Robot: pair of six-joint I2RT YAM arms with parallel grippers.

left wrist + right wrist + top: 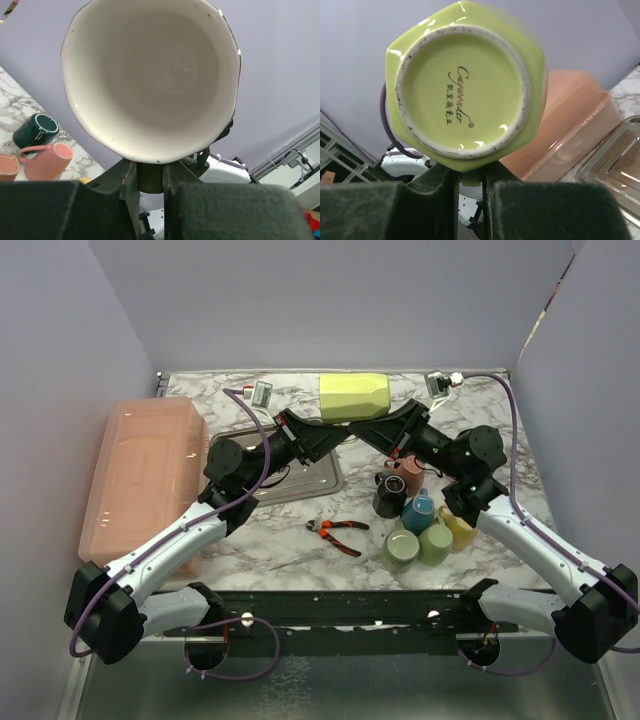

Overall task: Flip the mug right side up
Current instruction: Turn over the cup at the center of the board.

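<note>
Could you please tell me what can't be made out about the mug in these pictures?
Mug handle: unseen in top view, perhaps facing down.
Left gripper contact: left wrist view, hidden under the rim.
Right gripper contact: right wrist view, hidden beneath the base.

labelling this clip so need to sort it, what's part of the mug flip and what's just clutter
In the job: yellow-green mug, left gripper, right gripper, both shut on it.
Lying about: pliers, metal tray, pink box, cluster of other mugs.
</note>
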